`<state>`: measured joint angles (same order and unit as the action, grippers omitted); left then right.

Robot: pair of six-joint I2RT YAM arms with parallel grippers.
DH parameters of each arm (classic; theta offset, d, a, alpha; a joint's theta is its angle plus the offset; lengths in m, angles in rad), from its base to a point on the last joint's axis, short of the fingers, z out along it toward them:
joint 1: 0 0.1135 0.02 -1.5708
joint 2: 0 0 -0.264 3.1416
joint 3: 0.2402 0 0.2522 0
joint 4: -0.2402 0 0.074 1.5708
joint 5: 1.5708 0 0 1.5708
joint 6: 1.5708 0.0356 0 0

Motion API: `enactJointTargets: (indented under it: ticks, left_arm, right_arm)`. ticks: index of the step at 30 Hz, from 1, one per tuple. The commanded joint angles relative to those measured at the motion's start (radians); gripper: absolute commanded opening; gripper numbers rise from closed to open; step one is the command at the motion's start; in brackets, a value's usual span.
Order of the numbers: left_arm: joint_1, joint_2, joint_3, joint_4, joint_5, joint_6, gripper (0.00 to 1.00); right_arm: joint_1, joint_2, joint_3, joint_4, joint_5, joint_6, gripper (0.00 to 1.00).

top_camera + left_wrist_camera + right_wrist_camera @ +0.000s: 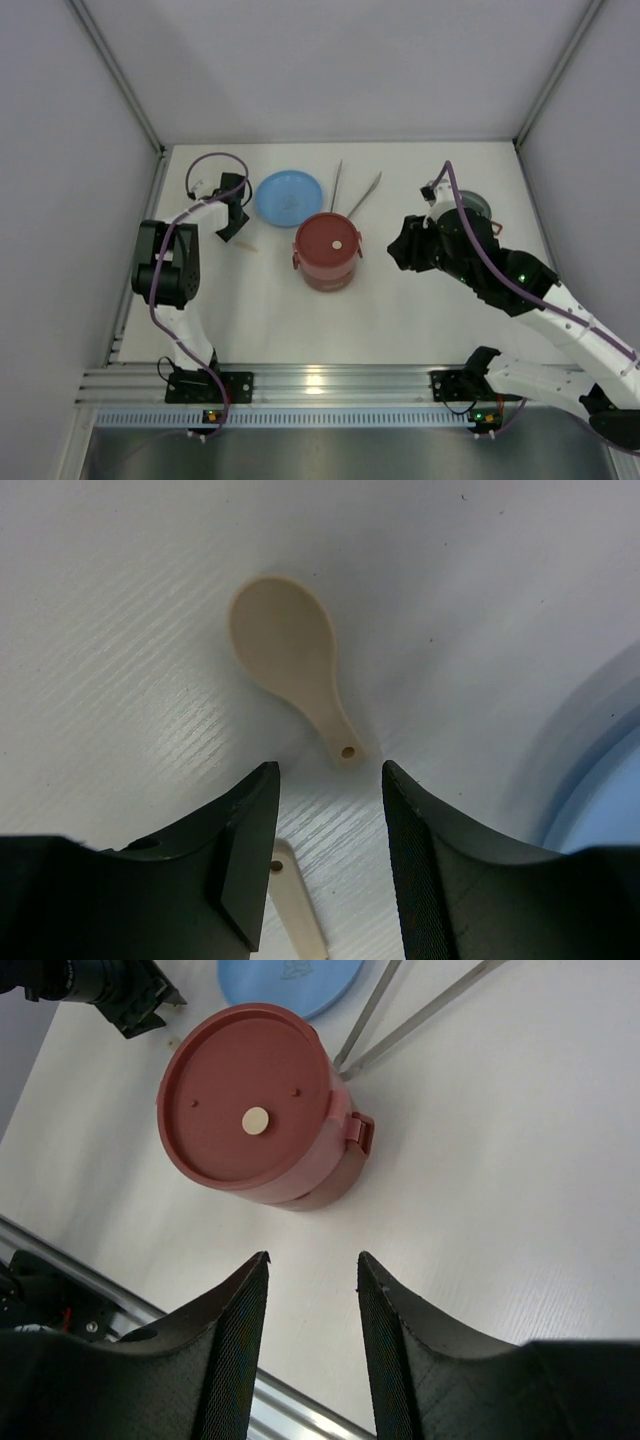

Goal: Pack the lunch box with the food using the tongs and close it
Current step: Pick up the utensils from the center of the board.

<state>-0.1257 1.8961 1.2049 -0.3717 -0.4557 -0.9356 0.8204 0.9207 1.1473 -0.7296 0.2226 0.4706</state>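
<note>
The white surface point(420, 310) carries everything. At its middle stands the lunch box point(322, 275), both red bowls stacked, with a maroon disc lid point(220, 1090) sitting on top. The right end effector point(312, 1265) hangs to the right of the lunch box, jaws apart with nothing between them. The left end effector point(330, 780) is to the left of it and released too, poised over a beige spoon point(290, 660).

The blue plate point(270, 205) lies behind and left of the lunch box. The tongs point(336, 188) lie just behind the box, held by neither arm. The grey top lid point(474, 205) sits well to its right, half hidden by the right arm, so closing is not finished.

One beige round piece point(338, 243) rests on the disc lid, outside the bowls. No red, orange or black pieces show; whether they are inside cannot be told.

No writing is readable; a faint mark at the plate's centre is too small to make out.
</note>
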Motion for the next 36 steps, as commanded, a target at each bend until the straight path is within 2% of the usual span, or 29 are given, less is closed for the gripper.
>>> enactJointTargets:
  ticks: [1, 8, 13, 19, 36]
  left_arm:
    - [0.006, 0.023, 0.035, 0.040, -0.021, -0.040, 0.50]
    - [0.006, 0.050, 0.067, 0.014, -0.052, -0.081, 0.50]
    - [0.006, 0.078, 0.120, -0.062, -0.089, -0.100, 0.47]
    - [0.006, 0.126, 0.209, -0.179, -0.130, -0.083, 0.44]
    - [0.012, 0.199, 0.311, -0.294, -0.161, -0.028, 0.42]
  right_arm:
    - [-0.004, -0.042, -0.012, -0.033, 0.035, -0.026, 0.41]
    - [-0.006, -0.056, -0.029, -0.030, 0.038, -0.041, 0.41]
    - [-0.007, -0.065, -0.038, -0.030, 0.034, -0.046, 0.41]
    - [-0.006, -0.069, -0.038, -0.024, 0.003, -0.046, 0.41]
    - [-0.007, -0.075, -0.044, -0.027, -0.048, -0.059, 0.38]
